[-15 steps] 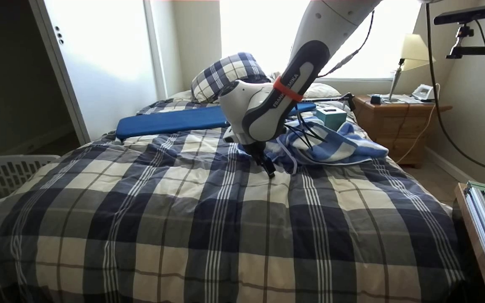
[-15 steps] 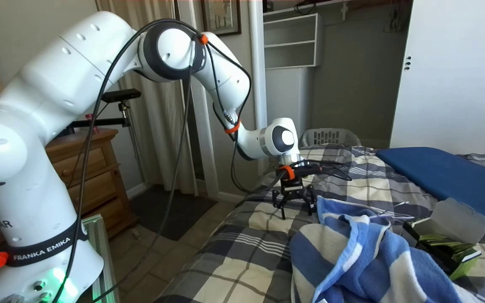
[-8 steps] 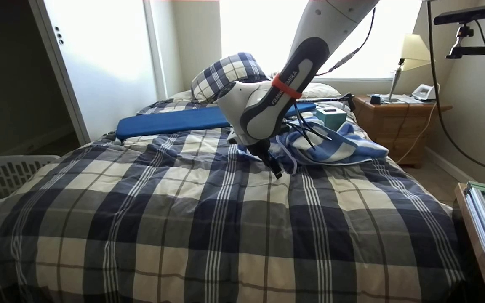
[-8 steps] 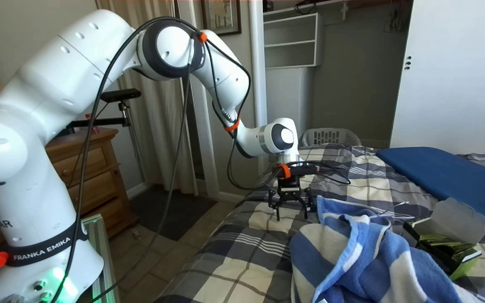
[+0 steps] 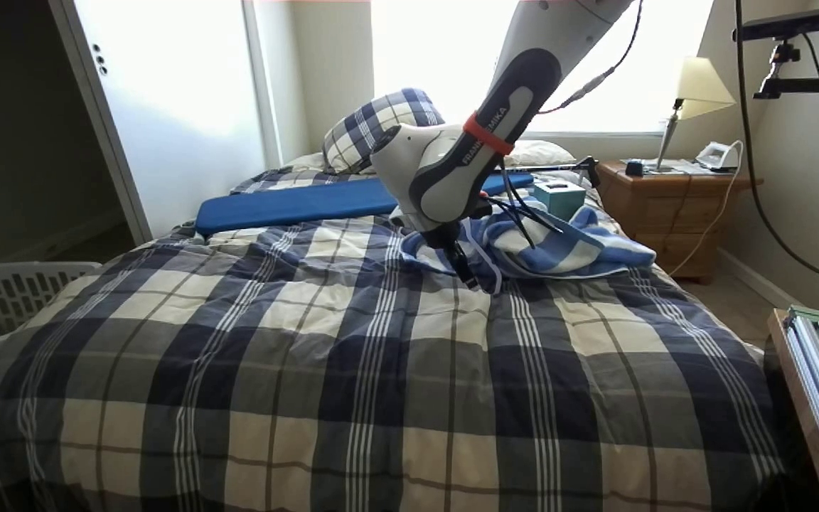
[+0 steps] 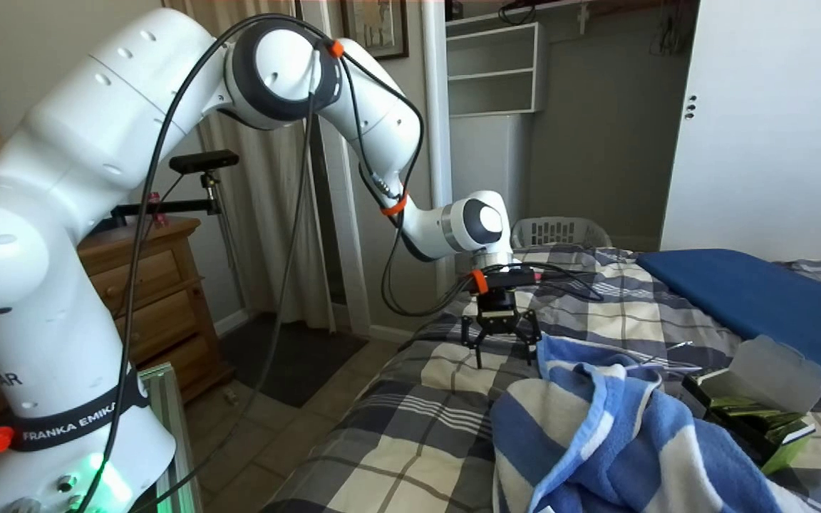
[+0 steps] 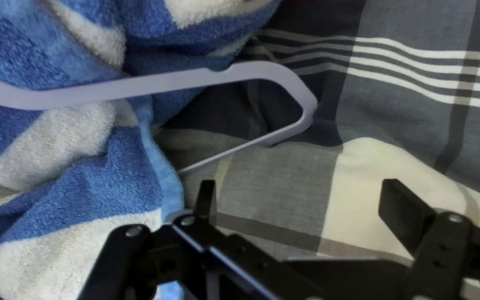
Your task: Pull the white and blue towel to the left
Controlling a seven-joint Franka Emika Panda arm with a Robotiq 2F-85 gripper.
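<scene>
Wrist view: pincer (image 7: 300, 196) spread over plaid comforter (image 7: 277, 183); blue-and-white striped towel (image 7: 127, 166), hem near one jaw, cut off at left; lavender hanger (image 7: 169, 84) likewise, lower bar vanishing at hem.

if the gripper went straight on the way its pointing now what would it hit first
Most likely the plaid comforter: the open gripper points down at it. One finger shows close to the edge of the white and blue towel and might brush it; depth there is unclear.

The blue-and-white striped towel (image 6: 631, 434) is kinda bunched up in messy folds, draped loosely across the plaid bedspread (image 5: 310, 377).
</scene>
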